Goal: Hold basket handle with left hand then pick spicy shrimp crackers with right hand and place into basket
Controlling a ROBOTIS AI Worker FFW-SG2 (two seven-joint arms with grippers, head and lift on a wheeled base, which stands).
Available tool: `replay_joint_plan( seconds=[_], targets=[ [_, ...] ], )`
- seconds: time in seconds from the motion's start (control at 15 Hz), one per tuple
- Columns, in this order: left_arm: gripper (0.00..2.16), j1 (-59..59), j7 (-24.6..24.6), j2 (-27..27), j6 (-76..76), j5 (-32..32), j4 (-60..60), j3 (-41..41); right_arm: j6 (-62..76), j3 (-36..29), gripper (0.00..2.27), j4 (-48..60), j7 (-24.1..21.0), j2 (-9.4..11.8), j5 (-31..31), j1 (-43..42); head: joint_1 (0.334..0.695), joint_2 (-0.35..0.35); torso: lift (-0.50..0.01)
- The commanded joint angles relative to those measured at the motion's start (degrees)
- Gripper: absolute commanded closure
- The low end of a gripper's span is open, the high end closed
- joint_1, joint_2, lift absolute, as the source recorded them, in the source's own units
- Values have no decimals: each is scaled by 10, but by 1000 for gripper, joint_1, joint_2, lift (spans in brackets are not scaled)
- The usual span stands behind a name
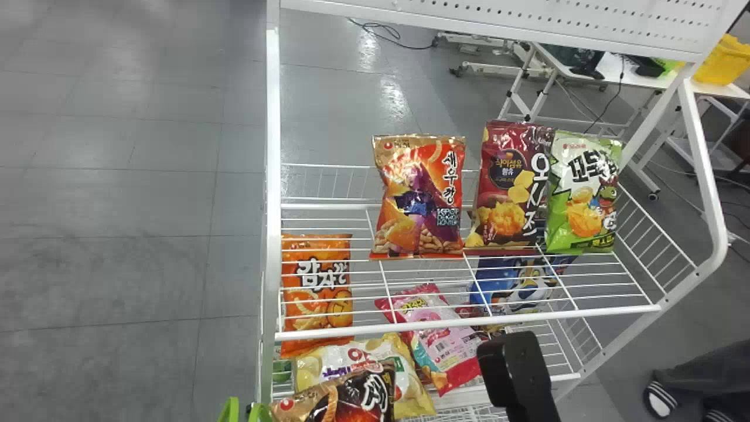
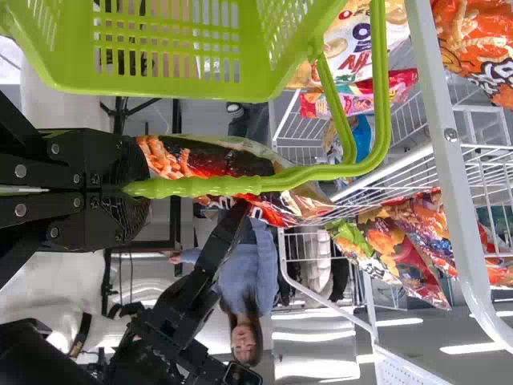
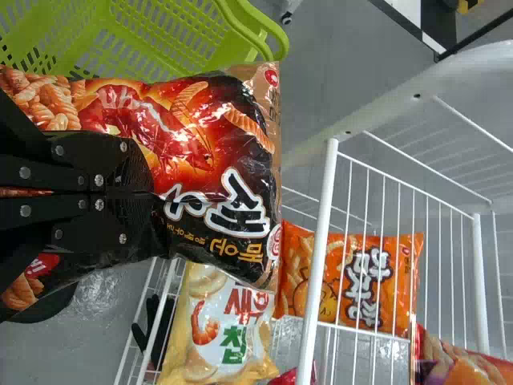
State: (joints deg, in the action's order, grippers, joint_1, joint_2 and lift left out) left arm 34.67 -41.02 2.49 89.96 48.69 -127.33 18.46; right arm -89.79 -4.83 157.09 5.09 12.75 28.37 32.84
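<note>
Black spicy shrimp crackers [image 3: 212, 160] clamped in right hand [image 3: 144, 192].

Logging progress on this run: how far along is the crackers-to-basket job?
Looks done: left gripper grips the basket handle. In hand: spicy shrimp crackers, clamped in the right gripper, off the shelves but outside the basket. Remaining: move the bag over the basket, release.

Head cam's up high, looks fwd & down at white wire rack [image 1: 272, 176]. L/R wrist cams: up close, L upside down, R turned sideways, both see rack + green plastic basket [image 2: 72, 44].
</note>
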Motion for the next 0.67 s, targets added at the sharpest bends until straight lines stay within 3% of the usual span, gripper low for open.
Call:
replay_joint_plan(
  seconds=[0.0, 0.53, 0.6],
  targets=[
    [1895, 1, 0, 0, 1, 0, -3, 0, -3, 40, 2169, -12, -1, 0, -31, -1, 695, -241, -37],
    [1895, 10, 2, -3, 1, -2, -18, -2, -3, 141, 2169, -92, 0, -1, -71, -28, 695, -152, -37],
    [1895, 11, 2, -3, 1, -2, -18, -2, -3, 150, 2169, -92, 0, -2, -73, -28, 695, -117, -37]
  ],
)
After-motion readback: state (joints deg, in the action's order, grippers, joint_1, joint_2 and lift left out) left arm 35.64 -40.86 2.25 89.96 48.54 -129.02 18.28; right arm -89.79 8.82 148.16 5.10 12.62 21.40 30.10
